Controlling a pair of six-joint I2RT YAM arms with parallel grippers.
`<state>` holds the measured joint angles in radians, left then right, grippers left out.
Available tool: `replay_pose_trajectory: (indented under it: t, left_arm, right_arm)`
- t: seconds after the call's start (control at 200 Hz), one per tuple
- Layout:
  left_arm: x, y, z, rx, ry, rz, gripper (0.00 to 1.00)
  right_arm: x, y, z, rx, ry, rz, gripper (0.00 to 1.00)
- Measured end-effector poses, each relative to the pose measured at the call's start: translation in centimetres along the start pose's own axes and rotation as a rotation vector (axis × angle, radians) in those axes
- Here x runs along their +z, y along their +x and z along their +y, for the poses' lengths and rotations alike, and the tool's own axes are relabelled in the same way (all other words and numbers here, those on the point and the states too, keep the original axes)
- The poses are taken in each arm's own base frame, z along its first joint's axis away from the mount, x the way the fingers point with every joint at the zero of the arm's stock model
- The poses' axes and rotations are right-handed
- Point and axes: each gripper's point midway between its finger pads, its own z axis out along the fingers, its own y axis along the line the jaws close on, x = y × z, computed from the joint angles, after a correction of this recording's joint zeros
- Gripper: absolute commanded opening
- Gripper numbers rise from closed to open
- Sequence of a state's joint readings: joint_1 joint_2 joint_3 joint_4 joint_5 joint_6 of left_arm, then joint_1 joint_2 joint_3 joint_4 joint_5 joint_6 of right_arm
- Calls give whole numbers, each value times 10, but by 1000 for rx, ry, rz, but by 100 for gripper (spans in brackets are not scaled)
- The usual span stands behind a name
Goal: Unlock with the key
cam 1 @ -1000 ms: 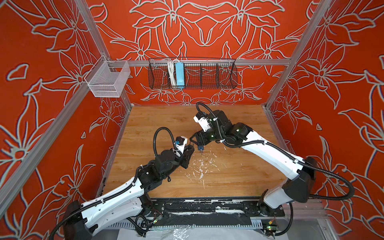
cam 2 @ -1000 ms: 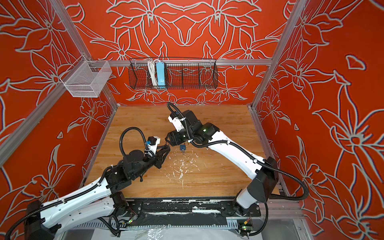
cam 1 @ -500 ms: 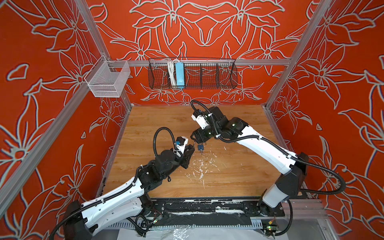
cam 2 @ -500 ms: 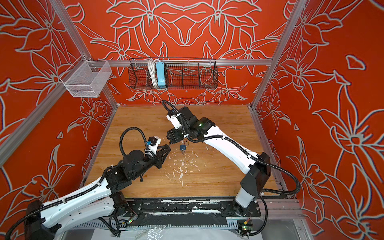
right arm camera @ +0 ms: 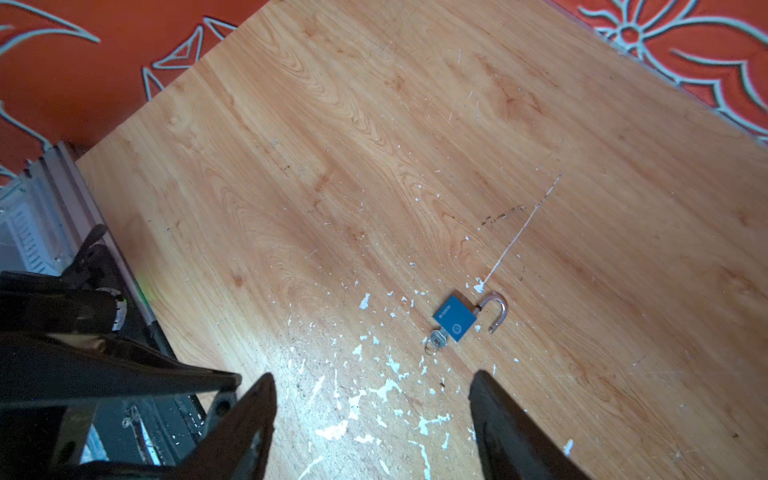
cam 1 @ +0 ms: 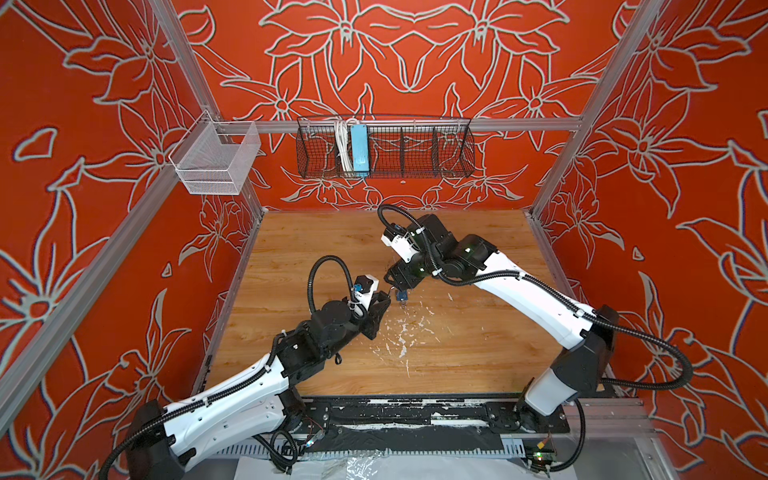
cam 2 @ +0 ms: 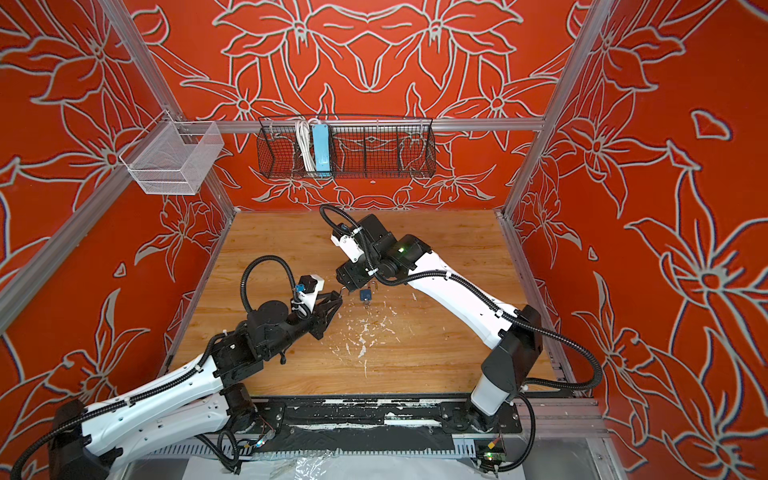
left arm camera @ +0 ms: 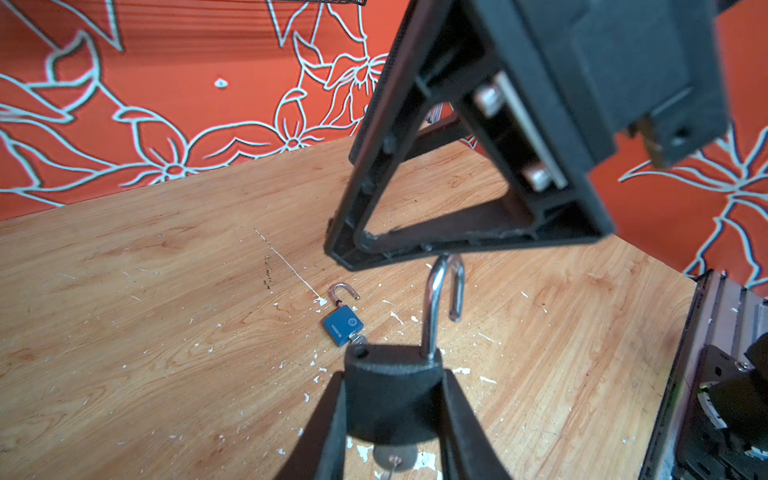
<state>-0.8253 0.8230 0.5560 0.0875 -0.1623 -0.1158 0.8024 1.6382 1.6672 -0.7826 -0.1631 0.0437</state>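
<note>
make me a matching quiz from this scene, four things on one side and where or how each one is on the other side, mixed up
Things
1. black lock
2. blue lock
3. right gripper
4. blue box

Place or state
a. in the wire basket on the back wall
b. open, holding nothing
c. held in the left gripper
d. lying on the table

Pairs: 1-c, 2-d, 3-b, 4-a

Blue padlock (right arm camera: 455, 318) on wooden table (right arm camera: 374, 145)
</note>
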Motion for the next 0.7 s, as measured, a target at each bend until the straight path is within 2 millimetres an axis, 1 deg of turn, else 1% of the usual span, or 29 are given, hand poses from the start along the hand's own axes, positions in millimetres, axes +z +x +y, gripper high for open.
replay_pose_trajectory:
  t: [0.29,0.48,0.65,0.701]
  left_arm:
    - [0,-11,-2,-9,7,-46,0]
    - [4,-7,-2,-10,5,-33,0]
    - [7,-4,-2,-19,2,-19,0]
    - [8,-2,-2,-24,2,-15,0]
  right_arm:
    - [-4,24,-3,-4,13,50,76]
    - [-12,29,2,3,-15,34,77]
    - [-23,27,-2,27,-11,-1,77]
    - [-24,29,-4,38,-10,-7,78]
